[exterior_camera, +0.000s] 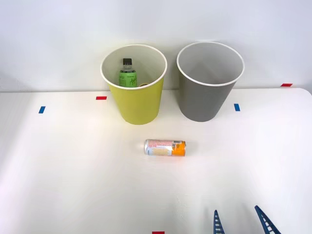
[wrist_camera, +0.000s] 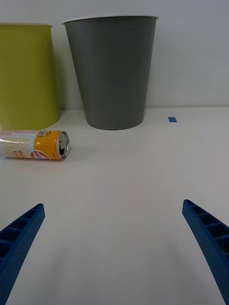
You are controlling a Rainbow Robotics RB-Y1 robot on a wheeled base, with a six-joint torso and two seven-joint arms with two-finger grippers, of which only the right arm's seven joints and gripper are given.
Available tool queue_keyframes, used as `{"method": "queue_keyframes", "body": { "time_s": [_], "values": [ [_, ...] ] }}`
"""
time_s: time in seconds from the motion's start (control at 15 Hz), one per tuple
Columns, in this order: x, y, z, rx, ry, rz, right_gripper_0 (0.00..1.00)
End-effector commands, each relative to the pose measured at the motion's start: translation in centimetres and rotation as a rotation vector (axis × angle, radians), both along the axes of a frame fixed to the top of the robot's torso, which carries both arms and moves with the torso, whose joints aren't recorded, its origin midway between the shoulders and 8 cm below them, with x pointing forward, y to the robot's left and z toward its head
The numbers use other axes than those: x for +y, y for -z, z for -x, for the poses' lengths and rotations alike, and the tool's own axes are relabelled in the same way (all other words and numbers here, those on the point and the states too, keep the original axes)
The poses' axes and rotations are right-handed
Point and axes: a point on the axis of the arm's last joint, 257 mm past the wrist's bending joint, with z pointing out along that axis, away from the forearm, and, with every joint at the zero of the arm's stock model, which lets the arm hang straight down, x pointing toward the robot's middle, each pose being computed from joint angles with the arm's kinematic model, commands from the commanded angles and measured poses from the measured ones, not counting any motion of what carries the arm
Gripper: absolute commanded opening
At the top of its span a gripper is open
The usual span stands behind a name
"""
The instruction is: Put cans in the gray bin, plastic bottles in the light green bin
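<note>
A slim can [exterior_camera: 165, 147] with a pale patterned label and an orange end lies on its side on the white table, in front of the two bins; the wrist view shows the can [wrist_camera: 36, 145] too. The light green bin [exterior_camera: 135, 100] stands at the back with a green-labelled, black-capped plastic bottle [exterior_camera: 127, 74] upright inside it. To its right stands the gray bin [exterior_camera: 204, 97], also seen as the gray bin [wrist_camera: 112, 71] beside the light green bin [wrist_camera: 26, 76]. My right gripper [exterior_camera: 240, 222] is open near the table's front edge, well short of the can, with nothing between its fingers.
Small blue tape marks [exterior_camera: 42, 109] and red tape marks [exterior_camera: 101, 98] dot the white table [exterior_camera: 73, 175]. A pale wall rises directly behind the bins. Another red mark [exterior_camera: 158, 232] sits at the front edge.
</note>
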Motion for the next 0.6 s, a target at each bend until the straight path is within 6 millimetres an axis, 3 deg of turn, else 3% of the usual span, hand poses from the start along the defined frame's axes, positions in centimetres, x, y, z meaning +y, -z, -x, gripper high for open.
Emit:
{"method": "queue_keyframes", "body": {
  "time_s": [0.07,0.6],
  "values": [
    [0.0,0.0,0.0,0.0,0.0,0.0,1.0],
    [0.0,0.0,0.0,0.0,0.0,0.0,1.0]
  ]
}}
